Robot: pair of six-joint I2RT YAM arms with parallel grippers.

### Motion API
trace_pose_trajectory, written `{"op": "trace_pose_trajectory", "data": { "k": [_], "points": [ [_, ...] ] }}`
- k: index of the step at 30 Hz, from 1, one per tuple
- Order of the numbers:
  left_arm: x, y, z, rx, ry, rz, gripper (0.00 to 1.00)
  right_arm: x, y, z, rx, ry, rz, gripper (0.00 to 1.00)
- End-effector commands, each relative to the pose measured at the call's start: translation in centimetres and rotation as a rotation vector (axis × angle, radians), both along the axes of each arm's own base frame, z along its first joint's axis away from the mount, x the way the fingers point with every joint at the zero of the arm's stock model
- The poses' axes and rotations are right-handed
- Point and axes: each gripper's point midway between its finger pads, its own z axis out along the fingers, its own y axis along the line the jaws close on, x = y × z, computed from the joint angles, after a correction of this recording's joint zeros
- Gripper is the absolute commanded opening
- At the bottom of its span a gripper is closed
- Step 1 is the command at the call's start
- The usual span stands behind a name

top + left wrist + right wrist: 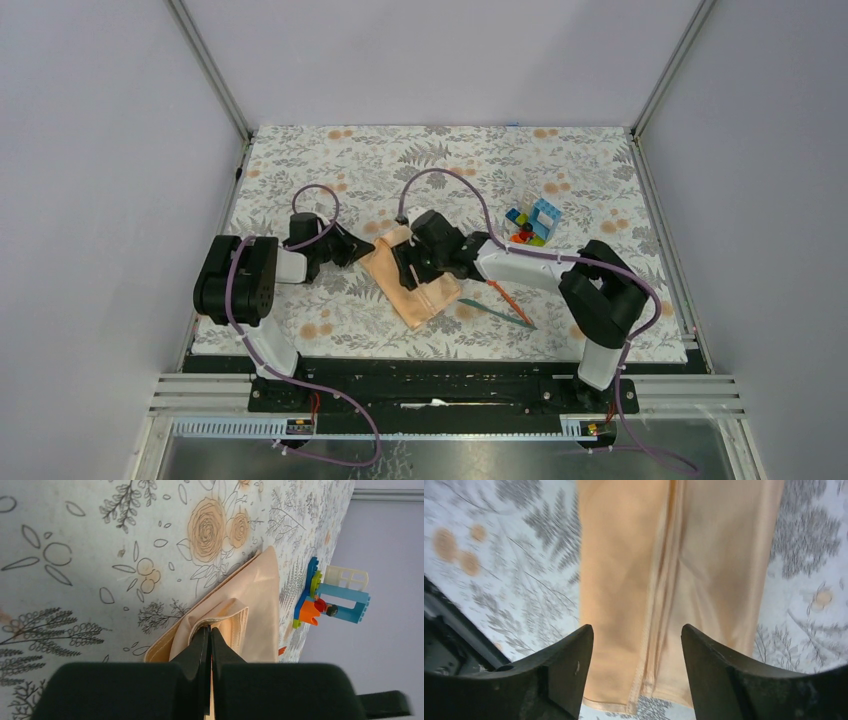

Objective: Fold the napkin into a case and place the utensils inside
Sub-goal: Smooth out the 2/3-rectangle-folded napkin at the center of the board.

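The peach-orange napkin (418, 288) lies folded into a long narrow packet on the floral mat (330, 170). My left gripper (365, 247) is at its far left corner, shut on the edge of an upper cloth layer (225, 619). My right gripper (408, 266) hovers over the packet's middle, open and empty, with the folded seam (659, 605) showing between its fingers. The orange utensil (505, 297) and the teal utensil (510, 318) lie on the mat just right of the napkin, outside it.
A cluster of multicoloured toy blocks (533, 222) stands at the right back of the mat and also shows in the left wrist view (330, 597). White walls surround the mat on three sides.
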Motion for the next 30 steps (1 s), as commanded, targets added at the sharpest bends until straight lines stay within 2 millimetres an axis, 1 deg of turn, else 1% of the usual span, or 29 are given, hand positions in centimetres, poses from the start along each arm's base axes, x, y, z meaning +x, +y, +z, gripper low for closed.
{"op": "trace_pose_trajectory", "data": {
  "k": [1, 2, 3, 4, 6, 8, 10, 12, 13, 19, 21, 23, 25, 30],
  "points": [
    [-0.4, 0.7, -1.3, 0.040, 0.008, 0.014, 0.00, 1.3, 4.3, 4.3, 0.114, -0.033, 0.079, 0.76],
    [-0.4, 0.7, -1.4, 0.041, 0.014, 0.015, 0.00, 1.1, 5.8, 4.7, 0.159, 0.001, 0.117, 0.77],
    [-0.4, 0.7, -1.6, 0.042, 0.028, 0.017, 0.00, 0.8, 7.9, 5.5, 0.224, 0.042, 0.168, 0.77],
    [-0.4, 0.8, -1.7, 0.046, 0.034, 0.019, 0.00, 0.2, 9.4, 5.7, 0.276, 0.104, 0.219, 0.76],
    [-0.3, 1.0, -1.7, 0.056, 0.041, 0.029, 0.00, -1.0, 11.8, 6.0, 0.396, 0.218, 0.296, 0.75],
    [-0.1, 1.2, -1.9, 0.069, 0.055, 0.038, 0.00, -1.8, 13.0, 6.6, 0.512, 0.300, 0.359, 0.75],
    [0.0, 1.1, -1.9, 0.068, 0.063, 0.036, 0.00, -2.2, 13.3, 6.7, 0.589, 0.363, 0.406, 0.76],
    [0.2, 1.1, -2.0, 0.064, 0.064, 0.031, 0.00, -2.2, 13.1, 5.6, 0.603, 0.408, 0.426, 0.76],
    [0.2, 1.0, -2.0, 0.061, 0.065, 0.031, 0.00, -2.2, 12.9, 4.6, 0.596, 0.431, 0.428, 0.76],
    [0.2, 1.1, -1.9, 0.067, 0.065, 0.034, 0.00, -0.9, 11.4, 0.8, 0.575, 0.516, 0.376, 0.76],
    [0.2, 1.1, -2.1, 0.070, 0.069, 0.034, 0.00, -1.1, 10.7, -0.1, 0.561, 0.541, 0.360, 0.76],
    [0.2, 1.2, -2.3, 0.073, 0.075, 0.034, 0.00, -1.8, 10.0, -0.6, 0.549, 0.557, 0.356, 0.76],
    [0.2, 1.2, -2.4, 0.074, 0.079, 0.035, 0.00, -3.0, 8.8, -1.0, 0.534, 0.583, 0.352, 0.76],
    [0.3, 1.2, -2.7, 0.075, 0.085, 0.032, 0.00, -5.3, 6.4, -0.5, 0.518, 0.602, 0.348, 0.76]
  ]
}}
